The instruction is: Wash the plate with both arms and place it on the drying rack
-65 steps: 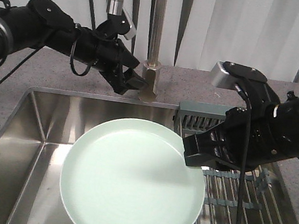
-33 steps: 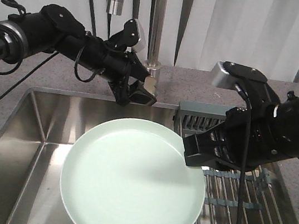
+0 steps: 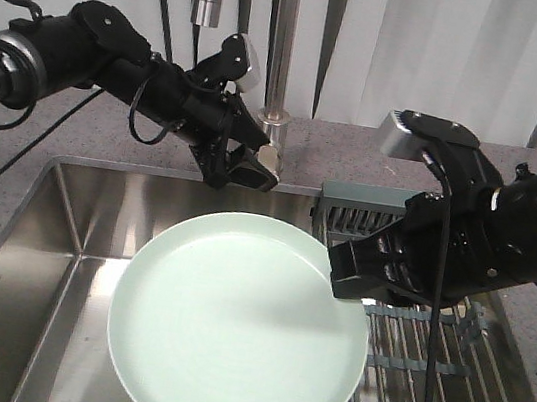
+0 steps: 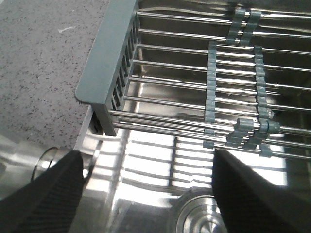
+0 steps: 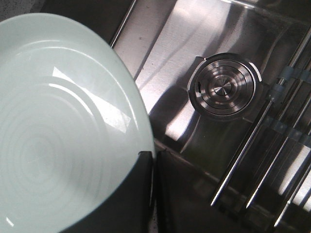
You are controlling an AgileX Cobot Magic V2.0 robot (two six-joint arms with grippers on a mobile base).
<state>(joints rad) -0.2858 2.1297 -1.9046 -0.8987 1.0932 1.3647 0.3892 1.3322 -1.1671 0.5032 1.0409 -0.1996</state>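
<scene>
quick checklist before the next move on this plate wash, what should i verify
1. Grip: the right gripper is shut on the rim of the plate: ok.
2. Position: the plate is held over the sink: ok.
3. Free hand: the left gripper is open with nothing in it: ok.
4. Contact: whether the left gripper touches the faucet handle, which it sits close beside: cannot tell.
5. Water: no stream is visible from the spout: not ok.
6. Landing spot: the drying rack has no dishes on its bars in the left wrist view: ok.
</scene>
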